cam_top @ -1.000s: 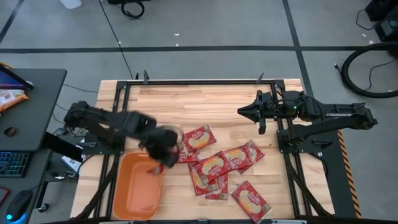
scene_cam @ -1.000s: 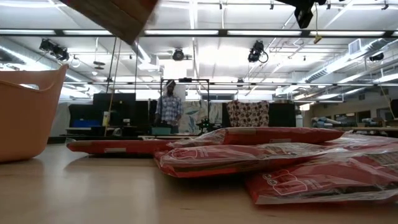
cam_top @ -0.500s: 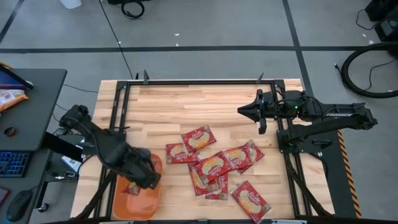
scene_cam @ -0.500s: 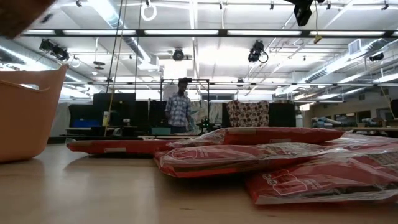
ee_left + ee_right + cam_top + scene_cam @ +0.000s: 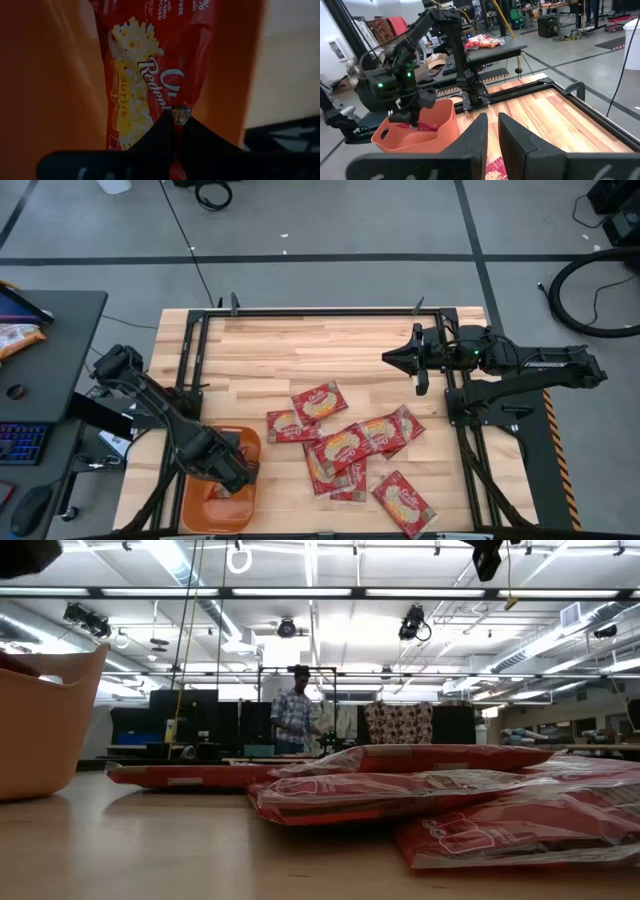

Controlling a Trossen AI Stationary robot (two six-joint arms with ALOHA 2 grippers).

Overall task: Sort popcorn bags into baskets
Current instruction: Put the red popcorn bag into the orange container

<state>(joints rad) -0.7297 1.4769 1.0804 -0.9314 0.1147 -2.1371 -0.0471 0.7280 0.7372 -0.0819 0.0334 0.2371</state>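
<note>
My left gripper [image 5: 176, 116] pinches one popcorn bag [image 5: 150, 70] inside the orange basket [image 5: 197, 498], at the table's seven o'clock.

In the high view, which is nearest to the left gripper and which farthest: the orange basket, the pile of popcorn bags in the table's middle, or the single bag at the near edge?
1. The orange basket: the left gripper hangs over it, holding a popcorn bag.
2. The pile of popcorn bags: to the basket's right, mid-table.
3. The single bag: farther right, at the near edge.
</note>
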